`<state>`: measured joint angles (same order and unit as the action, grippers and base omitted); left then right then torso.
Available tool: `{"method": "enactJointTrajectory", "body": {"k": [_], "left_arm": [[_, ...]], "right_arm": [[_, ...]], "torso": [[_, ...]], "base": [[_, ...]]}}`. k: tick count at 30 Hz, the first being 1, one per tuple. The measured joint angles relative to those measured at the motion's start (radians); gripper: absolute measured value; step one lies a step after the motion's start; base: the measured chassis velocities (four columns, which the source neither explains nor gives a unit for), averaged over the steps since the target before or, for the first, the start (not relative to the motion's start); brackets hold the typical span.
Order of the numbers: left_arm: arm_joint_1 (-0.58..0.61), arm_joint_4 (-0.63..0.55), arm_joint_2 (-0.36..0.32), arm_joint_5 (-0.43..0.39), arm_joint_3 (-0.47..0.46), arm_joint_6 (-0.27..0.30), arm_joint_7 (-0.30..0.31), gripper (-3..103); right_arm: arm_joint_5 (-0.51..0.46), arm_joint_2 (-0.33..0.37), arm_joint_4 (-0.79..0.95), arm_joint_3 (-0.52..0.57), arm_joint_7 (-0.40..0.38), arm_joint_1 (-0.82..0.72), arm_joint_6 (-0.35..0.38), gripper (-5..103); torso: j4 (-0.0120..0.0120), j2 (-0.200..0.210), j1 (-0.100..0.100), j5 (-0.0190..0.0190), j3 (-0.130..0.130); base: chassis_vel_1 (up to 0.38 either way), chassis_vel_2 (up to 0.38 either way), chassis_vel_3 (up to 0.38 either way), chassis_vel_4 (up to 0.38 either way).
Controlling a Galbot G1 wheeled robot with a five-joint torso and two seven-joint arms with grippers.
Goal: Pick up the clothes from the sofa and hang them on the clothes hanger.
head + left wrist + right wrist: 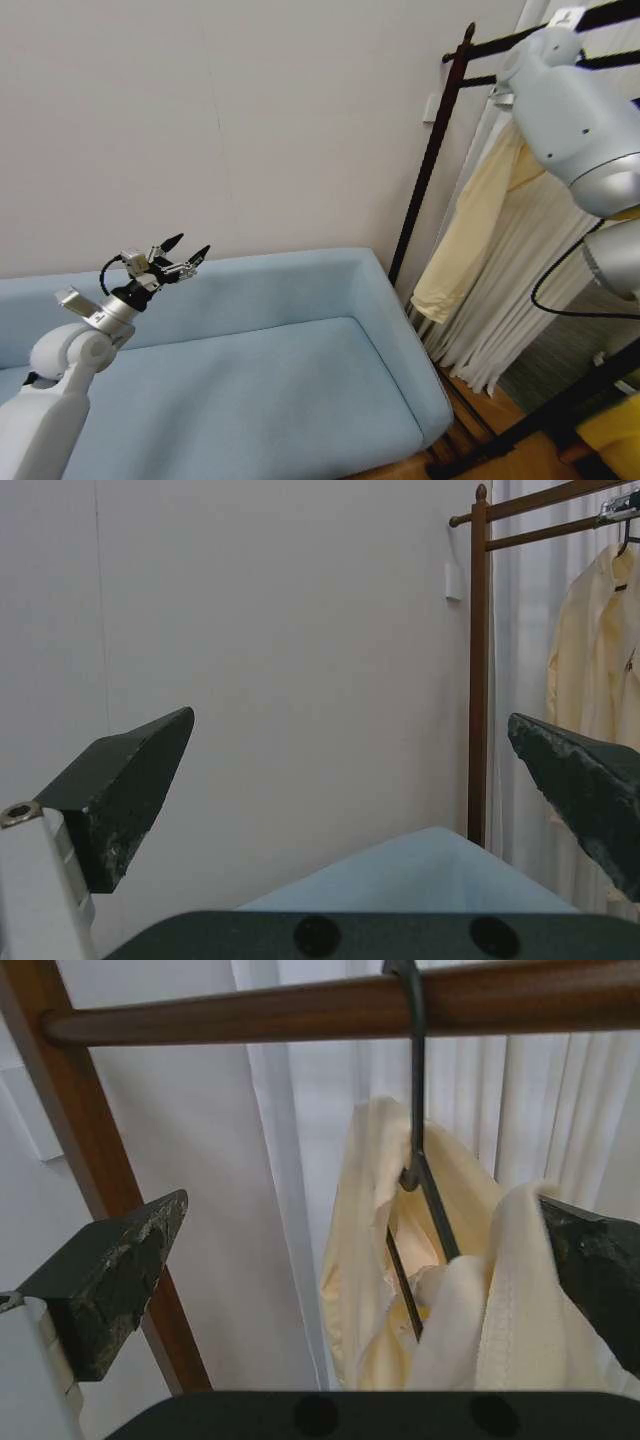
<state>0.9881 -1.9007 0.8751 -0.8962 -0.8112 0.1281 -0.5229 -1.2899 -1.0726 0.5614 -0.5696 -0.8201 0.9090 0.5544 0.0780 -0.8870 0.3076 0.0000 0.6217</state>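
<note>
Upper right in the head view, the right end effector [362,1200] gapes wide, gripping nothing, beside the cream shirt [470,225] hanging on its hanger [418,1160] from the wooden rail [250,1015]. A fold lying near one finger could snag and drag the shirt off. At lower left, the left end effector [192,245] hovers open and empty above the pale blue sofa [250,400], backed by a plain wall [250,120] and white curtain [520,290].

Nothing readable is showing in any view: no text, label, brand, number or sign. The cream shirt [360,1260], the wooden rack [250,1015] and the blue sofa [250,390] are displaying no lettering that can be made out.
</note>
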Motion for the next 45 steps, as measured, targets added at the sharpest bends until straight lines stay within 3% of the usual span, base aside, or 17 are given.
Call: {"method": "enactJointTrajectory", "body": {"k": [10,18,24,27,28,32,33,36,38,41,42,45], "left_arm": [[0.008,0.000,-0.001,-0.002,-0.008,-0.002,0.000,100],[0.018,-0.007,0.012,-0.003,-0.009,-0.002,0.014,100],[0.047,-0.026,0.024,-0.003,-0.016,-0.003,0.074,100],[0.088,-0.051,0.038,0.004,-0.021,-0.004,0.148,100],[0.088,-0.051,0.038,0.004,-0.021,-0.004,0.148,100],[0.170,-0.111,0.069,0.032,-0.024,0.020,0.346,100],[0.170,-0.111,0.069,0.032,-0.024,0.020,0.346,100],[0.224,-0.149,0.095,0.062,-0.017,0.043,0.431,100],[0.238,-0.160,0.103,0.072,-0.013,0.045,0.449,100],[0.289,-0.204,0.141,0.122,0.003,0.049,0.512,100],[0.289,-0.204,0.141,0.122,0.003,0.049,0.512,100],[0.336,-0.219,0.184,0.224,0.003,0.017,0.515,100]], "right_arm": [[0.015,0.011,0.092,-0.029,-0.021,-0.019,0.000,100],[0.027,0.055,0.280,-0.063,-0.017,-0.061,0.000,100],[-0.051,0.146,0.509,-0.062,0.105,-0.139,-0.001,100],[-0.090,0.217,0.648,-0.041,0.194,-0.217,-0.021,100],[-0.090,0.217,0.648,-0.041,0.194,-0.217,-0.021,100],[-0.119,0.342,0.865,0.028,0.330,-0.397,-0.099,100],[-0.119,0.342,0.865,0.028,0.330,-0.397,-0.099,100],[-0.120,0.407,1.021,0.142,0.370,-0.579,-0.149,100],[-0.117,0.423,1.069,0.195,0.378,-0.648,-0.156,100],[-0.048,0.459,1.203,0.364,0.393,-0.936,-0.196,100],[-0.048,0.459,1.203,0.364,0.393,-0.936,-0.196,100],[0.094,0.472,1.289,0.485,0.397,-1.154,-0.236,100]], "torso": [[-0.0001,0.000,0.000,0.0000,0.000],[-0.0001,0.000,0.000,-0.0002,0.000],[-0.0001,0.000,0.000,0.0001,0.000],[-0.0001,0.000,0.000,0.0000,0.000],[-0.0001,0.000,0.000,0.0000,0.000],[0.0001,0.000,0.000,0.0003,0.000],[0.0001,0.000,0.000,0.0003,0.000],[-0.0001,0.000,0.000,0.0005,0.000],[-0.0002,0.000,0.000,0.0001,0.000],[0.0002,0.000,0.000,0.0010,0.000],[0.0002,0.000,0.000,0.0010,0.000],[0.0001,0.000,0.000,-0.0002,0.000]], "base": [[0.000,0.000,0.000,0.000],[0.000,0.000,0.000,0.000],[0.000,0.000,0.000,0.000],[0.000,0.000,0.000,0.000],[0.000,0.000,0.000,0.000],[0.000,0.000,0.000,0.000],[0.000,0.000,0.000,0.000],[0.000,0.000,0.000,0.000],[0.000,0.000,0.000,0.000],[0.000,0.000,0.000,0.000],[0.000,0.000,0.000,0.000],[0.000,0.000,0.000,0.000]]}}
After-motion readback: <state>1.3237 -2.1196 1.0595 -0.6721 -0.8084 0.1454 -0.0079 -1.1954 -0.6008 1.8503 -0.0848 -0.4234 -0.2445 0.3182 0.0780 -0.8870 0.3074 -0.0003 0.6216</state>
